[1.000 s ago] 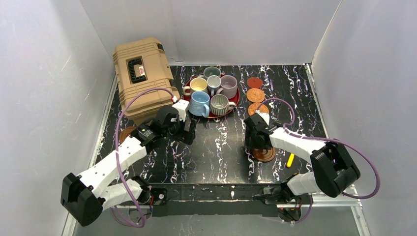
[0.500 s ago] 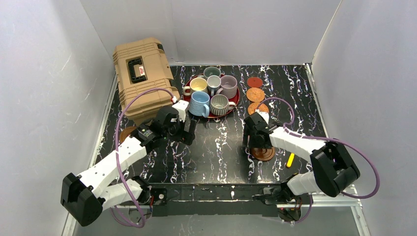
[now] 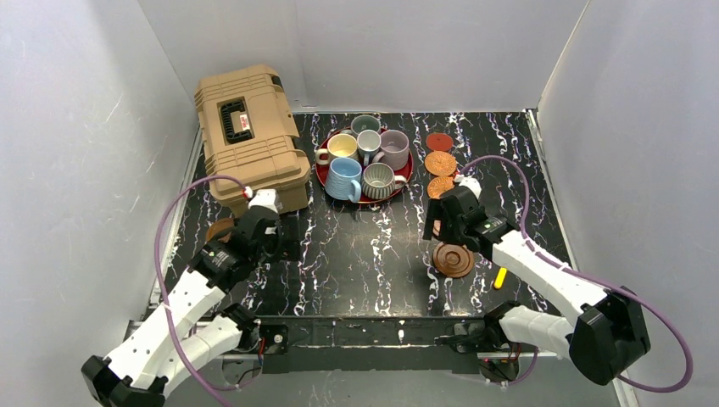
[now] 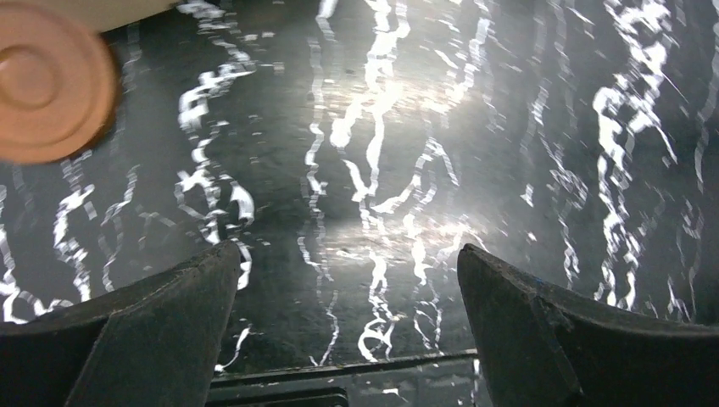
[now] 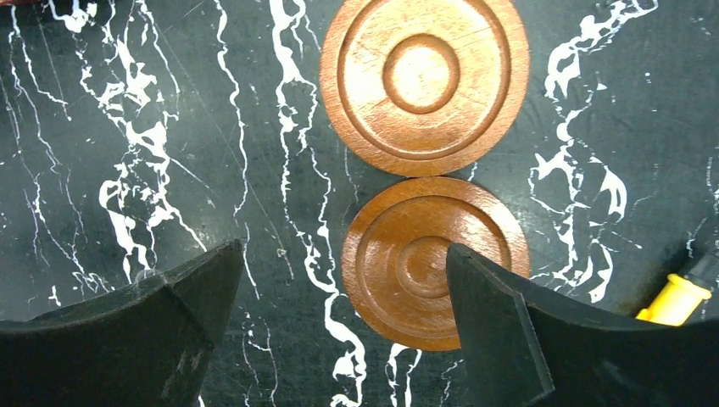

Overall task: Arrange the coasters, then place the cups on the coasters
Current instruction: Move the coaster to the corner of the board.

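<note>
presently, all six coasters lie flat on the counter (image 3: 373, 246) and none carries a cup.

- location: one wood coaster (image 5: 424, 80) and a second wood coaster (image 5: 435, 259) sit rim to rim, touching or all but, directly below the right fingers (image 5: 169, 331). a third wood coaster (image 4: 51, 80) lies off to one side of the left fingers (image 4: 153, 331). the pinkish-red coaster (image 3: 438, 142) and two orange woven coasters (image 3: 440, 163) form a column at the counter's right, beside the red tray (image 3: 405, 178).
- fingers: both pairs stand wide and hold nothing. the left pair is over bare counter.
- handling, in my judgement: the wood discs are stiff, light and thin, and they lie flush, so there is little edge to catch. pinch across the rim, low to the counter, and expect skidding on the glossy surface. the woven ones likely give a little and slide less.
- cups (image 3: 345, 178): ceramic, so heavier, glazed and breakable. they are crowded, so take the near outer ones first, by the wall at the lip — one finger inside, one outside.
- containers: the tray holds all six cups upright and crowded together. whether anything is inside them cannot be told. the tan case (image 3: 250, 136) is shut, contents unseen.
</note>
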Robot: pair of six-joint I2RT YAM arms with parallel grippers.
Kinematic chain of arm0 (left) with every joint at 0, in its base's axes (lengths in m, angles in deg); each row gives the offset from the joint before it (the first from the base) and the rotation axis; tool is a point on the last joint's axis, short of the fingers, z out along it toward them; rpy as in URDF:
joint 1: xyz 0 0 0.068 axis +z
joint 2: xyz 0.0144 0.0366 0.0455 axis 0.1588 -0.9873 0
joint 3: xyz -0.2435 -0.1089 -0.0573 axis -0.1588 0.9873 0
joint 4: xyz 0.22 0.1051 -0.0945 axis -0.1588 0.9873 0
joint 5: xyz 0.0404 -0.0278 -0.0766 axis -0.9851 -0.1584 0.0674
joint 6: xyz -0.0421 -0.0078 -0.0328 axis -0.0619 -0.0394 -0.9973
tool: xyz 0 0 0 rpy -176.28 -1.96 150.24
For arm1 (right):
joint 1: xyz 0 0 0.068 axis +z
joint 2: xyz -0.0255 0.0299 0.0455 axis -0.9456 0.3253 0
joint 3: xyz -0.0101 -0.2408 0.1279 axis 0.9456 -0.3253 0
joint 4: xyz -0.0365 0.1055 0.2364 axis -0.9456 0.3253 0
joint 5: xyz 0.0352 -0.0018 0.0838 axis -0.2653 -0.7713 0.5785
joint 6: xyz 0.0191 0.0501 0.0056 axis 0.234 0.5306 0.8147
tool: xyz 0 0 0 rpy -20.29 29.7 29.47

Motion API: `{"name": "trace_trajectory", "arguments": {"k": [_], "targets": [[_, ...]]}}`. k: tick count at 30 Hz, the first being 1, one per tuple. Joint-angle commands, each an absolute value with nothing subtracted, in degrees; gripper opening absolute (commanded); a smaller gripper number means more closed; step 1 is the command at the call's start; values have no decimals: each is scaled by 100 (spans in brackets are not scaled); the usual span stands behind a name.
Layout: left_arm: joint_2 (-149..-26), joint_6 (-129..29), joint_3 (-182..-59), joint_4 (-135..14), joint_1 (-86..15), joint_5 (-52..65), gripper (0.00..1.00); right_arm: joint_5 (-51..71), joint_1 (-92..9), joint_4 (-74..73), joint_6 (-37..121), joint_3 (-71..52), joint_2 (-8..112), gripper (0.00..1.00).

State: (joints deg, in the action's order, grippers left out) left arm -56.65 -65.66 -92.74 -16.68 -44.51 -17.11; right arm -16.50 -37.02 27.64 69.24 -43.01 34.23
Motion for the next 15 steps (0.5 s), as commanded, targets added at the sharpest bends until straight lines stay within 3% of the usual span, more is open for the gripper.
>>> {"name": "trace_trajectory", "arguments": {"k": [1,10,15], "targets": [[-5517,-6992,-9224,-1101,-3709,-2355,99,-1522,-3951,2813,6588,-4128,3187,98],[-6187,-6368,-9075,-1915,-696,-736,99,-1224,-4463,2805,6314,-4059,2591,98],[-6964,-6114,-9110,-2400,-358,-516,99,-1163,-4592,2784,6242,-4061,2373,98]]}}
